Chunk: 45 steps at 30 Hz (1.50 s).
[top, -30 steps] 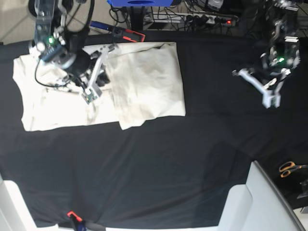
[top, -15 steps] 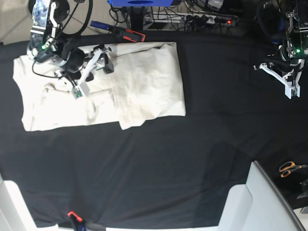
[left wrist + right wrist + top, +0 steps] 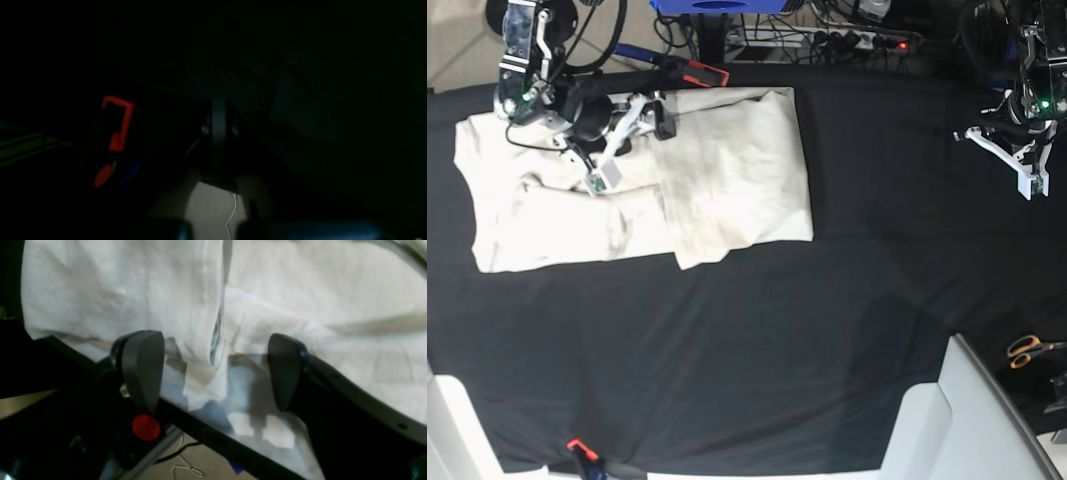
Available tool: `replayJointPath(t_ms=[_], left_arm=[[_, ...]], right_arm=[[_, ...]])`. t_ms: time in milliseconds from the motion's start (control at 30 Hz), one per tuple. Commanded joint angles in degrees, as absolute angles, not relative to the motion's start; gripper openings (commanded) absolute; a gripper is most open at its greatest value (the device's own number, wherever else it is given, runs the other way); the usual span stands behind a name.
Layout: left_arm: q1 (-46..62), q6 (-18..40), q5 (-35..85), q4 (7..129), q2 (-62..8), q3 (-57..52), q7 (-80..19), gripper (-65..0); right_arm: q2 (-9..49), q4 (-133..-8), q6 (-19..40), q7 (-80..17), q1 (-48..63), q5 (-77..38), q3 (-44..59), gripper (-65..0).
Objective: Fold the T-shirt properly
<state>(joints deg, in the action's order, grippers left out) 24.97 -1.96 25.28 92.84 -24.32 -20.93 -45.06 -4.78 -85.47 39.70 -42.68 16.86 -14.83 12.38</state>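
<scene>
The cream T-shirt point(image 3: 727, 170) lies partly folded at the table's back left, a doubled panel on its right and a single wrinkled layer on its left point(image 3: 527, 220). My right gripper point(image 3: 630, 150) hovers over the shirt's upper middle. In the right wrist view its fingers point(image 3: 143, 366) stand wide apart over a fold edge of the T-shirt point(image 3: 206, 306), and the gripper point(image 3: 213, 370) is open and holds nothing. My left gripper point(image 3: 1030, 185) hangs shut and empty at the far right, well away from the shirt. The left wrist view is nearly black, with the left gripper point(image 3: 218, 123) shut.
The black table cover point(image 3: 777, 330) spans the view. Orange-handled scissors point(image 3: 1027, 350) and a white panel point(image 3: 972, 420) are at the front right. A red and black tool point(image 3: 692, 70) lies at the back edge, with a power strip point(image 3: 867, 40) behind. An orange clip point(image 3: 577, 445) is at the front.
My right gripper opened, let go of the cloth and moved lower over the shirt. The left arm swung out to the right edge, then held still.
</scene>
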Motion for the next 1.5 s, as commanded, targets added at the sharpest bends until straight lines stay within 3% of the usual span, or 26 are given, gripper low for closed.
replayJointPath(t_ms=[0, 233, 567, 767, 833, 1167, 1467], left_arm=[[25.0, -2.2, 25.0, 93.6, -25.4, -21.7, -44.2, -65.0], [24.9, -2.2, 25.0, 93.6, -25.4, -21.5, -44.2, -65.0], [24.7, -2.2, 25.0, 93.6, -25.4, -21.4, -44.2, -65.0], [24.7, -2.2, 25.0, 93.5, -25.4, -21.4, -44.2, -65.0], [24.7, -2.2, 25.0, 92.8, -25.4, -21.4, -44.2, -65.0], [25.0, -2.2, 25.0, 90.3, -25.4, -21.4, -40.7, -65.0], [24.6, -2.2, 25.0, 90.3, -25.6, -21.4, -40.7, -65.0]], right_arm=[[-4.9, -85.8, 40.0, -43.3, 17.1, -14.9, 12.4, -19.8], [-5.4, -85.9, 40.0, -43.6, 17.1, -14.9, 12.4, -35.3], [-5.5, -86.0, 40.0, -43.6, 17.2, -14.9, 12.4, -38.0], [-5.6, -86.1, 40.0, -43.7, 17.2, -14.9, 12.4, -60.3], [-5.6, -86.4, 40.0, -43.7, 17.2, -14.9, 12.4, -65.0], [-5.7, -94.6, 40.0, -51.5, 18.2, -14.9, 12.5, -64.5], [-5.7, -96.3, 40.0, -52.5, 21.1, -14.9, 12.5, -64.5]])
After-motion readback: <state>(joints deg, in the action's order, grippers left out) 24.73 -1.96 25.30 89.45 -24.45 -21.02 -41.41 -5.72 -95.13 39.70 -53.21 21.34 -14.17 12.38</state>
